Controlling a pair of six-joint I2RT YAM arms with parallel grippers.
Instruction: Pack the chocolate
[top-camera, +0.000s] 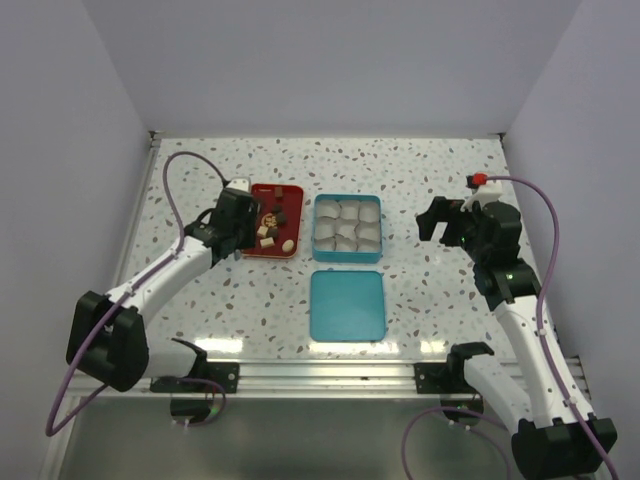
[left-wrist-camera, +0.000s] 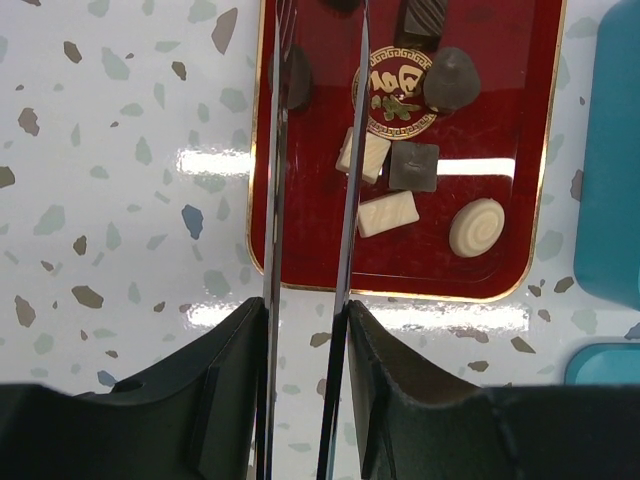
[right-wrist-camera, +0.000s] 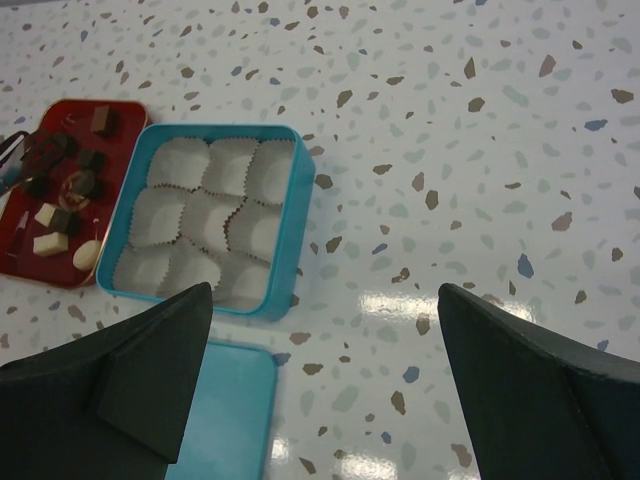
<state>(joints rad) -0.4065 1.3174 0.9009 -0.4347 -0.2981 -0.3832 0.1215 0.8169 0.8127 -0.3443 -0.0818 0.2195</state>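
Observation:
Several small chocolates, dark brown and cream, lie in the red tray (left-wrist-camera: 500, 130) with a gold emblem: a dark dome (left-wrist-camera: 452, 80), a dark square (left-wrist-camera: 413, 166), a cream bar (left-wrist-camera: 387, 213) and a cream round (left-wrist-camera: 477, 227). My left gripper (left-wrist-camera: 305, 310) holds thin metal tweezers (left-wrist-camera: 350, 200), whose blades reach over the tray's left part. A dark piece (left-wrist-camera: 297, 78) lies against the left blade near the tips. My right gripper (right-wrist-camera: 325, 300) is open and empty, held above the table right of the teal tin (right-wrist-camera: 290, 230). The tin's white paper cups (right-wrist-camera: 215, 215) hold nothing.
The tin's teal lid (top-camera: 346, 304) lies flat just in front of the tin (top-camera: 347, 227). The red tray (top-camera: 272, 234) sits directly left of the tin. White walls close the table on the left, back and right.

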